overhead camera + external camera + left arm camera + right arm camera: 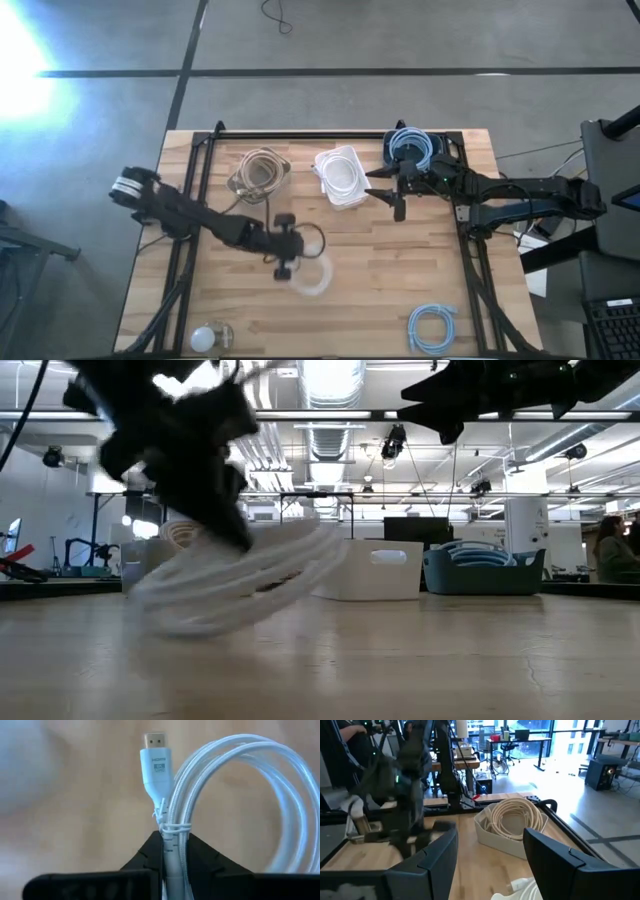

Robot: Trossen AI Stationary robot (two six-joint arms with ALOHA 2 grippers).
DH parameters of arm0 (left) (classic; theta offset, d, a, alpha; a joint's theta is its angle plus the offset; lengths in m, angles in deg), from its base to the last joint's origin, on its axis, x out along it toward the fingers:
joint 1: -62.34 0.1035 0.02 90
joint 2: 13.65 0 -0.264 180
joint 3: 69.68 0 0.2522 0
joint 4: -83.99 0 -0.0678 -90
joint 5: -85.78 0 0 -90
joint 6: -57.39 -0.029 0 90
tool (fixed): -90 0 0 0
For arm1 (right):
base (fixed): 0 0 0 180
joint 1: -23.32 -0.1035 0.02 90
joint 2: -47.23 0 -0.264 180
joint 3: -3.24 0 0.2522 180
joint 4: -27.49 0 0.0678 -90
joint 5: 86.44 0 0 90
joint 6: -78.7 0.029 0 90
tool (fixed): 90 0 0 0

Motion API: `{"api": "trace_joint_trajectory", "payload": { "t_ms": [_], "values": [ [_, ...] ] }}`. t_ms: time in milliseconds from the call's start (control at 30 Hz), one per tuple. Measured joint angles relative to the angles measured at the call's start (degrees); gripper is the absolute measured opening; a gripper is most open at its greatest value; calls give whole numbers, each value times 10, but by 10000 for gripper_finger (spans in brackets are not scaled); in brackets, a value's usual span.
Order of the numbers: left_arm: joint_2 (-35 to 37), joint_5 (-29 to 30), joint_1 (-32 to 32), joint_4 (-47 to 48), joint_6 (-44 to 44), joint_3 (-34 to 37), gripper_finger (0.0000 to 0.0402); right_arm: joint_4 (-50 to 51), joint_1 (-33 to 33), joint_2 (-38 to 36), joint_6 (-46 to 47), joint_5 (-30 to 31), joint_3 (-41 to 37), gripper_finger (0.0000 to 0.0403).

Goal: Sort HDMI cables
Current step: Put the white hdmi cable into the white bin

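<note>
My left gripper [287,256] is over the table's middle, shut on a white HDMI cable coil [313,273]. The coil looks blurred in the high and low views [240,585]. At the far edge, three bins hold other coils: beige [260,172], white [340,176] and light blue [412,147]. One more light-blue coil [432,327] lies flat near the front right. My right gripper [396,191] hangs open above the table between the white and blue bins, with nothing between its fingers [440,855]. My left gripper pinches the white coil between its two fingers at the tied bundle [174,831], just below the plug [156,760]. The fingers [145,857] slant down from the table's left. The coil hangs tilted below them [240,585]. Whether its lowest edge touches the table, I cannot tell.
A small white round ball-like object [207,337] sits at the front left corner. Black rails [330,134] frame the table's far edge and sides. Bare wood [370,290] lies between the middle and the front edge.
</note>
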Motion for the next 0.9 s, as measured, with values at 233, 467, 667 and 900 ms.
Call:
{"api": "trace_joint_trajectory", "payload": {
  "t_ms": [233, 467, 667, 900],
  "values": [
    [54, 166, 86, 8, -80, -60, 69, 0, 0, 0, 34, 0, 0, 221],
    [29, 178, 219, 5, -88, -154, 56, 1, 0, 0, 57, 0, -2, 221],
    [-46, 174, 292, 16, -56, -206, 67, 25, 0, 0, 58, 0, -3, 221],
    [-116, 169, 305, 100, 18, -270, 70, 50, 0, 0, 60, 0, -3, 221]
  ]
}}
